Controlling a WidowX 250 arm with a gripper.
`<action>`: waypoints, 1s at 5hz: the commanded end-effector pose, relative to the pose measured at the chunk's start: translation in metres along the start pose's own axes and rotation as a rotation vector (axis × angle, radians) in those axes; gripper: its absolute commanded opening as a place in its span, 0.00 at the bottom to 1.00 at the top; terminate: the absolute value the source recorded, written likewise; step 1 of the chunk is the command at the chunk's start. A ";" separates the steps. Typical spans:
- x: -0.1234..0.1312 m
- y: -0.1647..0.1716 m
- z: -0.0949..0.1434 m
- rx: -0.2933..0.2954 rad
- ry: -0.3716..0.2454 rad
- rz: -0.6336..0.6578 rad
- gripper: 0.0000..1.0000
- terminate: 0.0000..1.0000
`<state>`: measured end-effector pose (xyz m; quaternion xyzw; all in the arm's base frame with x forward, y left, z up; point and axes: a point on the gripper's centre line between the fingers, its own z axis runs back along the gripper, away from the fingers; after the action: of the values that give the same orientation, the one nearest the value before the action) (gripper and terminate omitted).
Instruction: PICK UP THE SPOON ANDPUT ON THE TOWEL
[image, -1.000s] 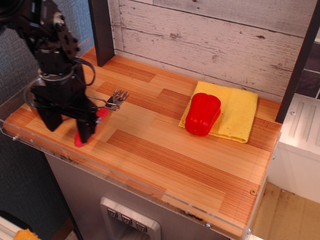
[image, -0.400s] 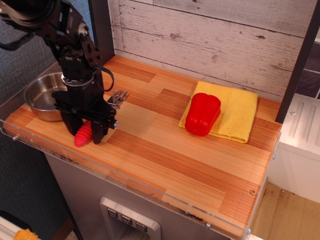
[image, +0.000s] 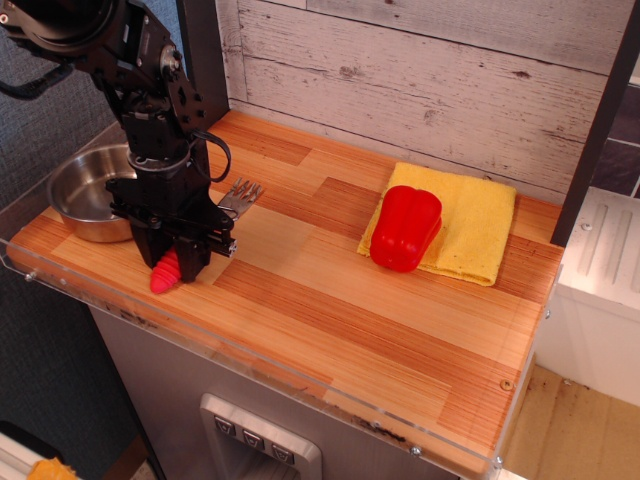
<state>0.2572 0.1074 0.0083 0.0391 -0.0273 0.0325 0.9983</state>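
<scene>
Left of the towel (image: 455, 224), well apart: gripper (image: 174, 255) down over the spoon (image: 168, 272), jaws straddling the red handle. Couldn't tell whether clamped or merely around it. Pronged head poked out toward the towel. Risks: slip on the ribbed handle if grabbed off-centre; snagging the red pepper (image: 405, 228) on the towel's near edge at drop-off.

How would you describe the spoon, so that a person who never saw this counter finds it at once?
Look at the left end of the wooden counter, just right of the steel pan, under the black claw. The spoon lies there slanted, its silver pronged head toward the back wall. Its thick red ribbed handle is slim, unlike the blocky red pepper on the yellow towel at the right.
</scene>
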 end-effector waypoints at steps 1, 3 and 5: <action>0.003 -0.027 0.018 -0.042 -0.036 -0.076 0.00 0.00; 0.008 -0.058 0.026 -0.088 -0.045 -0.116 0.00 0.00; 0.002 -0.061 0.103 -0.132 -0.158 -0.048 0.00 0.00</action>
<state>0.2532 0.0354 0.0924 -0.0312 -0.0824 0.0038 0.9961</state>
